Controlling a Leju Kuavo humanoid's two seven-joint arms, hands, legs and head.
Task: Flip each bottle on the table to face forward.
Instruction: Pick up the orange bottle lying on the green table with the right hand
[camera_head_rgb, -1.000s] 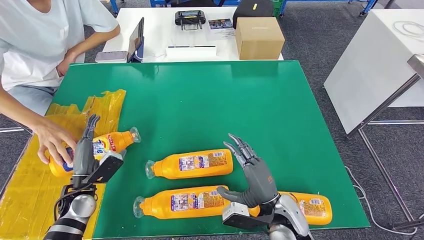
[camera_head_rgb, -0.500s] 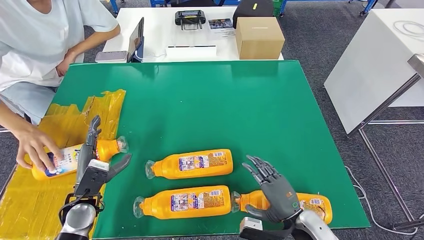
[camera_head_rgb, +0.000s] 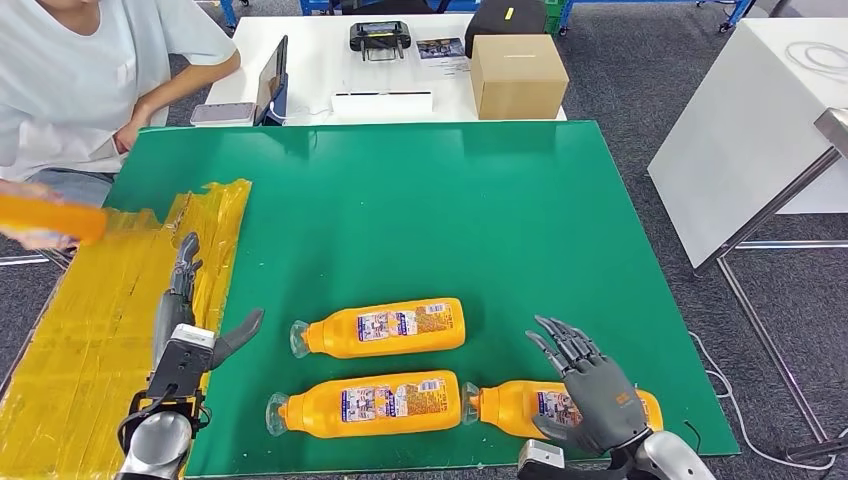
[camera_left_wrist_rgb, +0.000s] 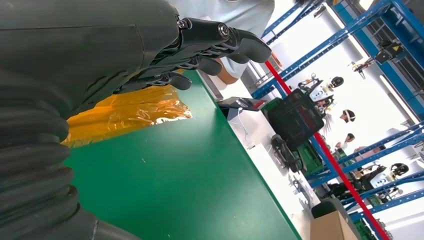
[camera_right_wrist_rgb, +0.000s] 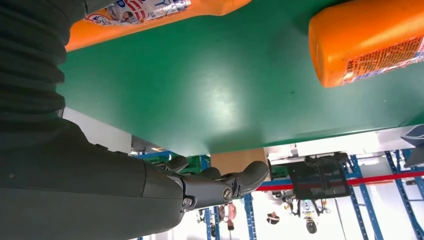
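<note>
Three orange bottles lie on their sides on the green mat (camera_head_rgb: 420, 200), caps to the left and labels up. One bottle (camera_head_rgb: 380, 327) lies farther back, a second bottle (camera_head_rgb: 365, 404) is near the front edge, and a third bottle (camera_head_rgb: 510, 404) is to its right. My right hand (camera_head_rgb: 588, 388) hovers over the third bottle's right part with fingers spread, holding nothing. In the right wrist view, its fingers (camera_right_wrist_rgb: 220, 182) stretch out toward the mat's far edge. My left hand (camera_head_rgb: 185, 315) is open, fingers straight, at the mat's left edge.
A yellow sheet (camera_head_rgb: 90, 320) covers the table's left side. A person seated at the far left holds a blurred orange bottle (camera_head_rgb: 50, 218) in the air. Behind the mat, a white table carries a cardboard box (camera_head_rgb: 517, 75) and a tablet (camera_head_rgb: 272, 75).
The person has lifted the bottle off the yellow sheet and carried it up and left. My right hand has drawn back and right, over the third bottle. My left hand has risen a little and shifted sideways.
</note>
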